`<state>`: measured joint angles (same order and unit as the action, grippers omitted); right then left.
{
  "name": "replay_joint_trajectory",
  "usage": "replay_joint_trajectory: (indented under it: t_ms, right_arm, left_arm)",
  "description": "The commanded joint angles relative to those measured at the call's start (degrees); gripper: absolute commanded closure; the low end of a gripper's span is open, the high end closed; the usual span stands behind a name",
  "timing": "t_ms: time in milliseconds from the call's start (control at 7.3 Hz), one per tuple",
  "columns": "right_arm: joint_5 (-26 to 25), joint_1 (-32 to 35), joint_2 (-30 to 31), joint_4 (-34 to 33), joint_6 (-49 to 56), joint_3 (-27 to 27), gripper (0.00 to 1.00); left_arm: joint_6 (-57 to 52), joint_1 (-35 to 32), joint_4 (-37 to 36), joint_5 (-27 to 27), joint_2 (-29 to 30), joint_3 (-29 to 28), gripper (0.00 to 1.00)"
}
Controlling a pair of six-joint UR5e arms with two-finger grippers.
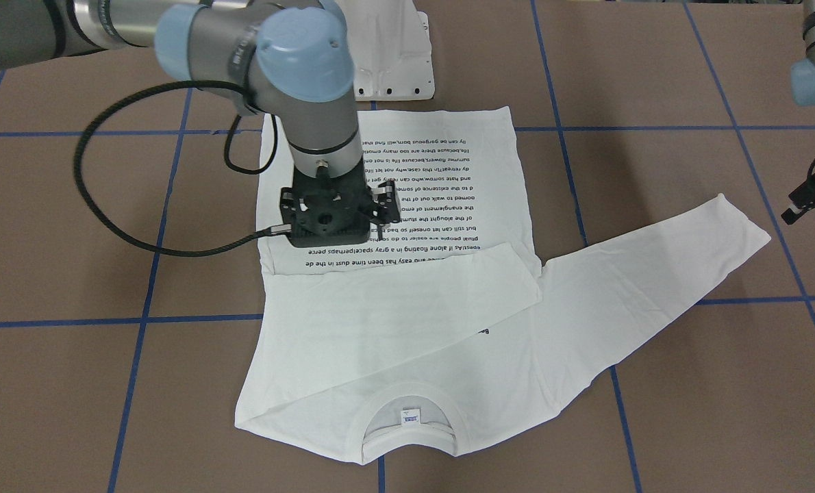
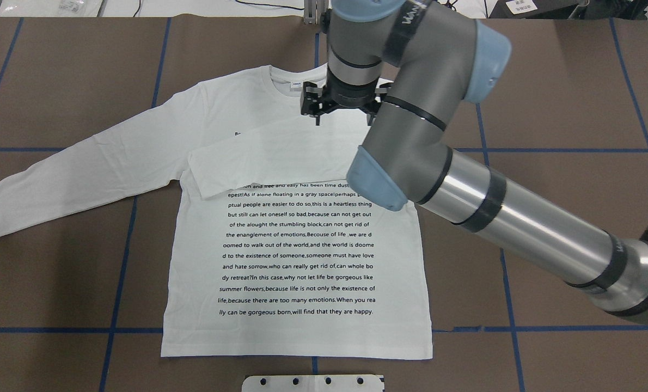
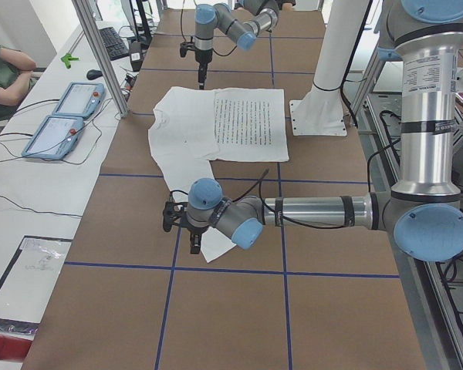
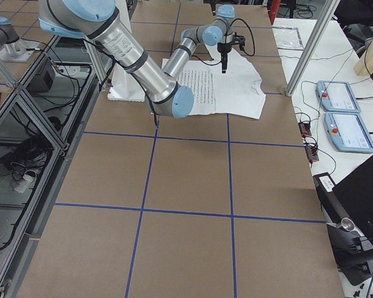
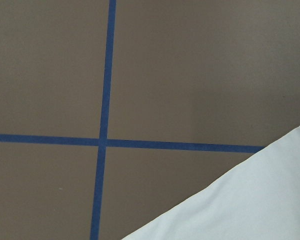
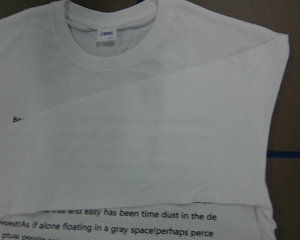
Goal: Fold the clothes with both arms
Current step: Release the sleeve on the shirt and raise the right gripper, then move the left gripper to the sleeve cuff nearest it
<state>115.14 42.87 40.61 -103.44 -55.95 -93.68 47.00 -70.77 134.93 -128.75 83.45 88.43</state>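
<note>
The white long-sleeved shirt (image 2: 302, 261) lies flat on the brown table with its black text side up and the neck label (image 6: 106, 35) at the far end. One sleeve (image 2: 280, 152) is folded across the chest. The other sleeve (image 2: 84, 169) stretches out flat toward my left. My right gripper (image 2: 346, 115) hovers above the chest near the collar, open and holding nothing. My left gripper (image 1: 813, 205) hangs just beyond the cuff of the outstretched sleeve (image 1: 654, 287). It looks open and empty and is partly cut off by the frame edge.
The white pedestal base (image 2: 313, 383) stands just behind the shirt's hem. Blue tape lines (image 5: 105, 142) grid the brown table. Two tablets (image 3: 62, 116) and cables lie on a side bench, where a person's arm (image 3: 4, 73) shows. An aluminium post (image 3: 104, 54) stands by that bench.
</note>
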Motion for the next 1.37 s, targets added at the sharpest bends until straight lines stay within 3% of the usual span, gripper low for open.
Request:
replay_joint_trajectory:
  t_ms: [0,411,1234]
  right_arm:
    - [4.6,5.1,11.7,-6.8,11.4,-11.1,0.0]
    - [7.1,6.5,18.8,-6.2,14.5,-16.2,0.0]
    - [8.6,6.6,18.6,-6.2,14.5,-16.2,0.0]
  left_arm:
    - [8.6,7.0,4.9,7.0,-2.0,-1.8,0.0]
    - [8.2,8.8,10.7,8.9,-1.9,-7.5,0.0]
    - [7.9,11.2,10.7,8.9,-1.4,-8.4,0.01]
